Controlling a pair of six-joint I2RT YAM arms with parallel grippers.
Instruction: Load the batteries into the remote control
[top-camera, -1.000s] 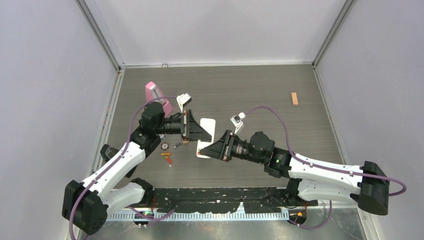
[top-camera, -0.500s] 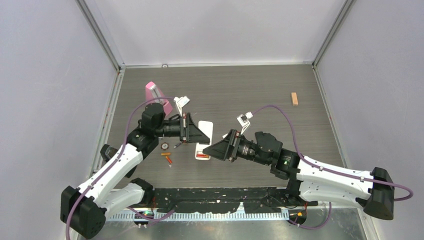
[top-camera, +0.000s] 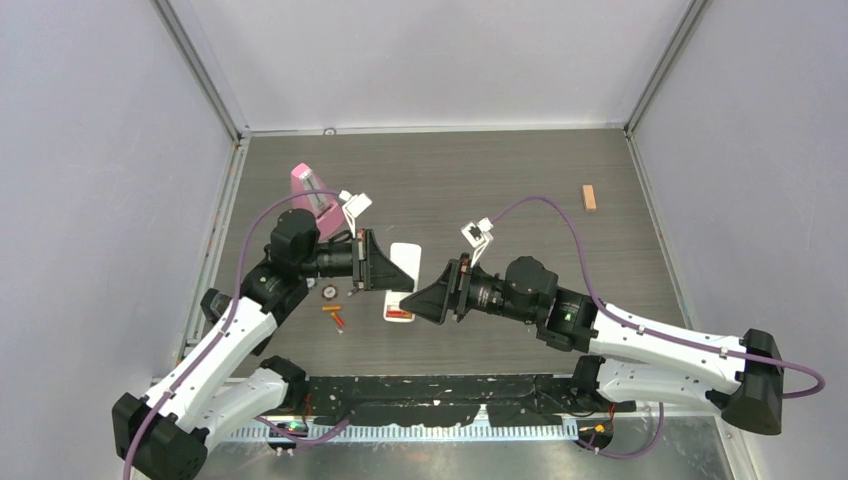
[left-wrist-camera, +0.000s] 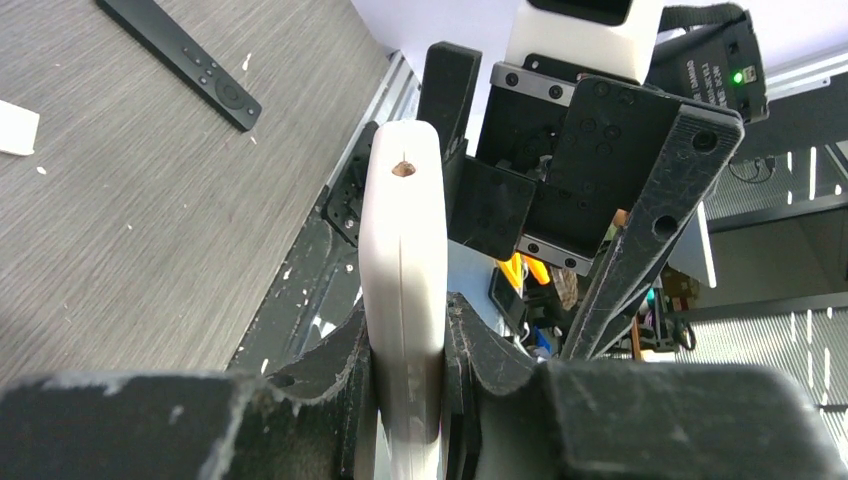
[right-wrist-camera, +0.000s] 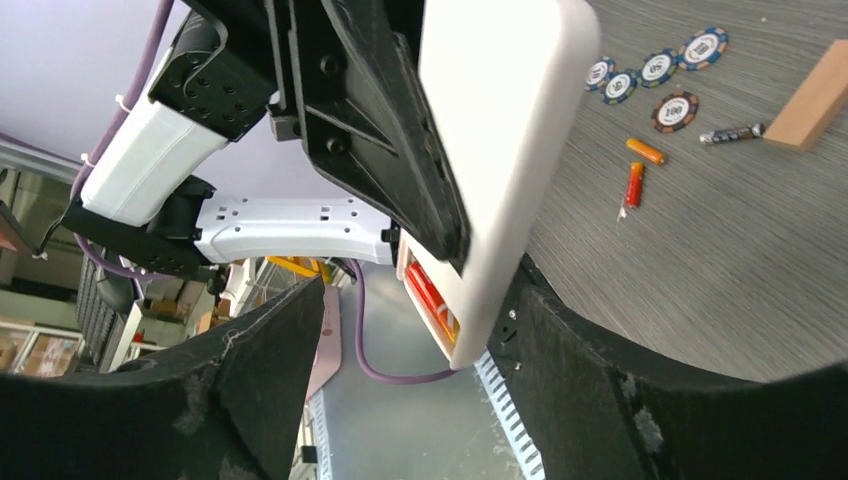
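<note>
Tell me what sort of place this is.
Probably a robotics lab test cell: a wood-grain table boxed in by plain panel walls, left arm and right arm bolted at its near edge, and props such as a white remote and a wooden block.

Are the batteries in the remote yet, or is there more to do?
Partway. Two batteries, one red and one orange, sit in the open compartment of the white remote. The left gripper clamps the remote, and the right gripper is open around its battery end. An orange battery and a red battery lie loose on the table, so loading likely isn't finished.
</note>
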